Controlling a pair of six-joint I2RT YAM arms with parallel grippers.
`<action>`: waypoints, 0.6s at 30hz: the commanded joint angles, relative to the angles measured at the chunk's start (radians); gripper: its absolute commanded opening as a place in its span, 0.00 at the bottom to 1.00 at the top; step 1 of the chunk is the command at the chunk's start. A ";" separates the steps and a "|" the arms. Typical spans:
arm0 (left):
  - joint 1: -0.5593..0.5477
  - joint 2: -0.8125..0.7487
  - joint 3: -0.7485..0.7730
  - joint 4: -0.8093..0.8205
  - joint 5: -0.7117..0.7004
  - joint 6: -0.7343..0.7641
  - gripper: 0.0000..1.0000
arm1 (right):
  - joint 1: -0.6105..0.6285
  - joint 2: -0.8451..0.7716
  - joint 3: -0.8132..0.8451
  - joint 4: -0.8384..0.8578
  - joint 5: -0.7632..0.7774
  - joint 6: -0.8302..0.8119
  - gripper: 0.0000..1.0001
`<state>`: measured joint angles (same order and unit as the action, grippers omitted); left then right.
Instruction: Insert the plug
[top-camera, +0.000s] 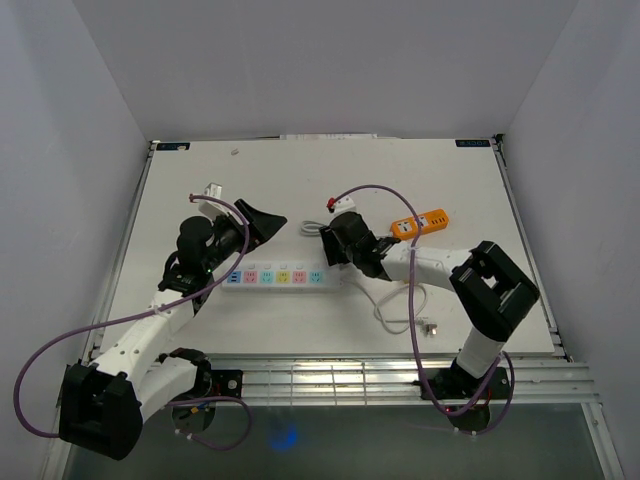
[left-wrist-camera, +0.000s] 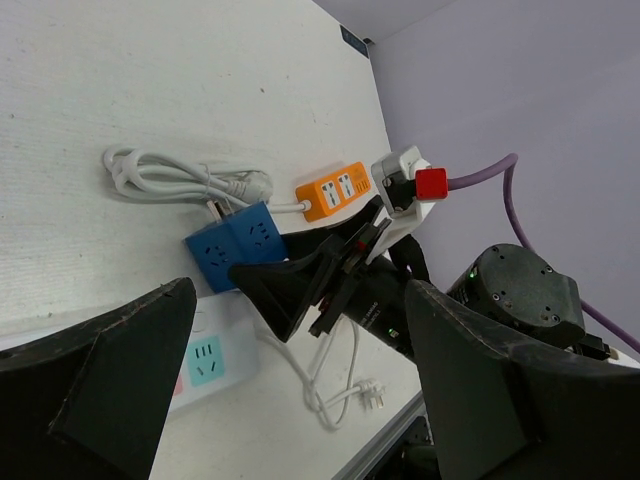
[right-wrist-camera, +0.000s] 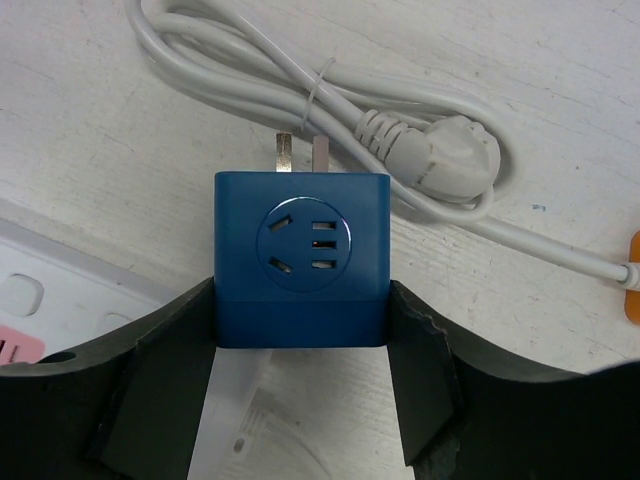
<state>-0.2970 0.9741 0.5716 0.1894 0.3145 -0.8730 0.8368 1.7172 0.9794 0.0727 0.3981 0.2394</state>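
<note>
My right gripper (right-wrist-camera: 300, 335) is shut on a blue cube adapter (right-wrist-camera: 300, 255). Its two metal prongs (right-wrist-camera: 300, 152) stick out past the far face, just above the table. The white power strip (top-camera: 275, 276) with coloured sockets lies at centre. Its right end (right-wrist-camera: 60, 310) sits below and left of the adapter. In the left wrist view the adapter (left-wrist-camera: 232, 247) hangs just beyond the strip's end (left-wrist-camera: 205, 365). My left gripper (left-wrist-camera: 300, 395) is open and empty over the strip's left part (top-camera: 256, 232).
An orange power strip (top-camera: 420, 222) lies behind the right arm. A bundled white cable (right-wrist-camera: 300, 80) with a white plug (right-wrist-camera: 450, 155) lies just beyond the adapter. A loose white cord ends in a plug (top-camera: 432, 325) near the table's front edge.
</note>
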 joint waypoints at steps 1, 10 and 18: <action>-0.013 -0.014 0.013 0.027 -0.002 0.005 0.96 | -0.027 -0.102 -0.031 0.035 -0.047 0.052 0.48; -0.111 0.031 0.001 0.085 -0.071 0.034 0.96 | -0.139 -0.358 -0.211 0.120 -0.171 0.230 0.46; -0.257 0.049 -0.016 0.171 -0.192 0.111 0.96 | -0.200 -0.577 -0.404 0.199 -0.150 0.533 0.41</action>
<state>-0.5064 1.0313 0.5671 0.2852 0.1959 -0.8124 0.6441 1.2129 0.6132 0.1711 0.2485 0.5976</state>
